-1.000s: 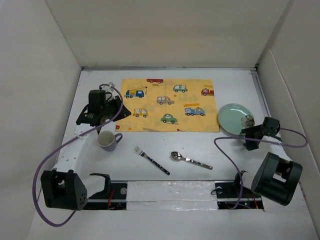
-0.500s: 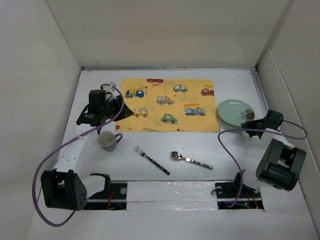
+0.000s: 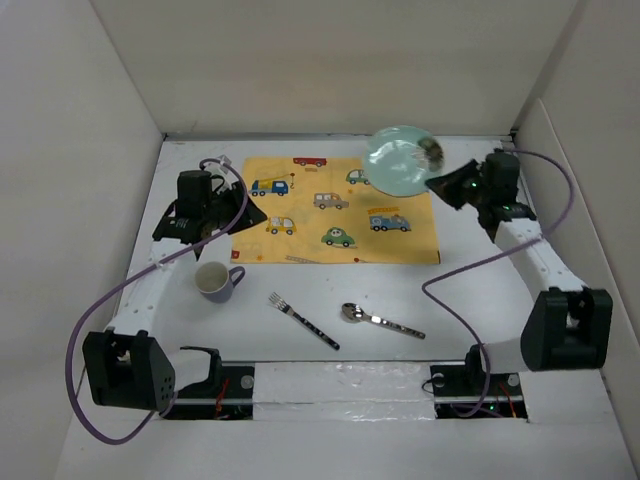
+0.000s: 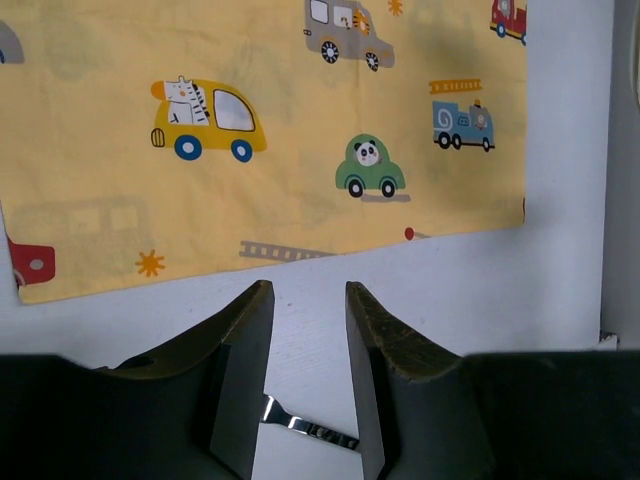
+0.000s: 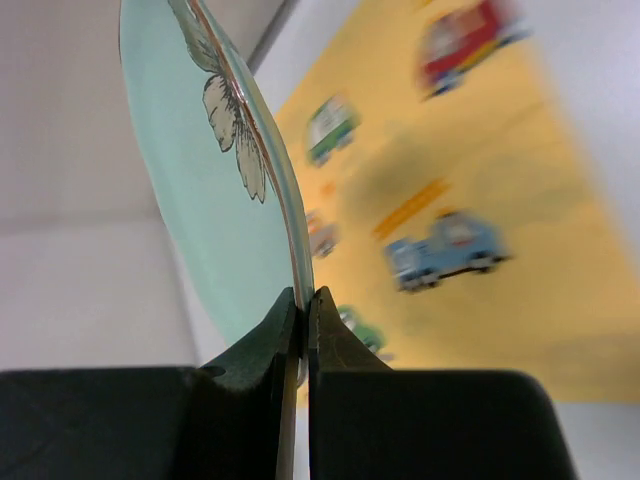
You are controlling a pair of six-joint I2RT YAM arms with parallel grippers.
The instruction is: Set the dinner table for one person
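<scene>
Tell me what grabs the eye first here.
The pale green round plate hangs in the air, pinched at its rim by the right gripper, over the far right corner of the yellow cartoon-vehicle placemat. A lilac mug, metal fork and metal spoon lie on the white tabletop.

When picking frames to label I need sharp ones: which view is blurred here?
Right wrist view: the placemat behind is smeared, the plate rim in the right claw sharp. Left wrist view: crisp throughout. Top view: even light, soft shadows, no glare.
</scene>
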